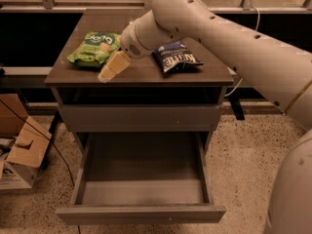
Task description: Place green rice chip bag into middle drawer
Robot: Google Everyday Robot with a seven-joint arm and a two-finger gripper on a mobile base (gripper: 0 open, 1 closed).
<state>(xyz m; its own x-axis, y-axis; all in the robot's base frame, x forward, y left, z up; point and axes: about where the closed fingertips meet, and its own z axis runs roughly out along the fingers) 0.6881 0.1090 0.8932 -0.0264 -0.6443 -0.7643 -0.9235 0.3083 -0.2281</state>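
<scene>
Foreground holds the middle drawer (140, 214), pulled fully out over a speckled floor (246, 152), its shallow grey box empty. Cardboard boxes (25, 152) sit on the floor to the left, with a dark cable (52, 143) running past them. Above the open drawer is a closed drawer front (139, 118), then a dark open slot beneath the cabinet top (146, 76).

On that top, the gripper (113, 67) points down and to the left, its tip at or above the surface. Whether it is open or closed cannot be told; it has hold of nothing visible. The white arm (234, 38) crosses from the right, passing over part of a dark blue Kettle bag (176, 57).

The green rice chip bag (92, 48) lies flat on the left rear of the top: bright green, crinkled, dark patch with white lettering. It lies just beside the gripper, to the gripper's upper left; contact cannot be confirmed.
</scene>
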